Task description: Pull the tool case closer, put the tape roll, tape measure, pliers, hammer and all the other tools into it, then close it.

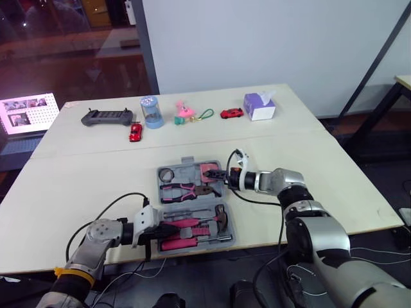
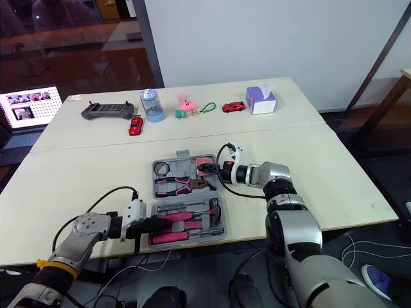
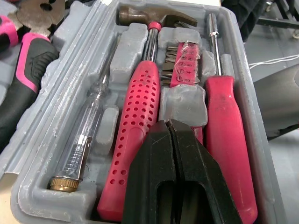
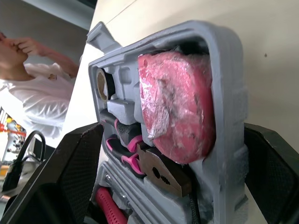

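- Most of the task is looking done to us. The tool case is lying open in the lower middle of the head view, near the front edge of the surface, so we are judging the pull as finished.
- In the upper half of the case we are seeing the tape roll at the left and the pink tape measure at the right. The pliers are just below them, and each is sitting in its moulded recess.
- In the lower half the hammer is lying in its slot. A clear-handled screwdriver, a strip of bits and a pink screwdriver are sitting beside it.
- The left tool is hovering over that lower half, just above the hammer's handle, with its fingers pressed together and gripping nothing.
- The right tool is reaching in from the right of the frame. Its fingers are spread wide and straddling the case's rim at the tape measure's corner. We cannot tell whether they are touching the rim.
- Across the upper part of the frame a gamepad, a blue cup and a tissue box are standing well apart from the case. We are not counting them as part of the set.
- As we are judging it, the packing is complete. What is remaining is folding one half over the other and shutting the case.
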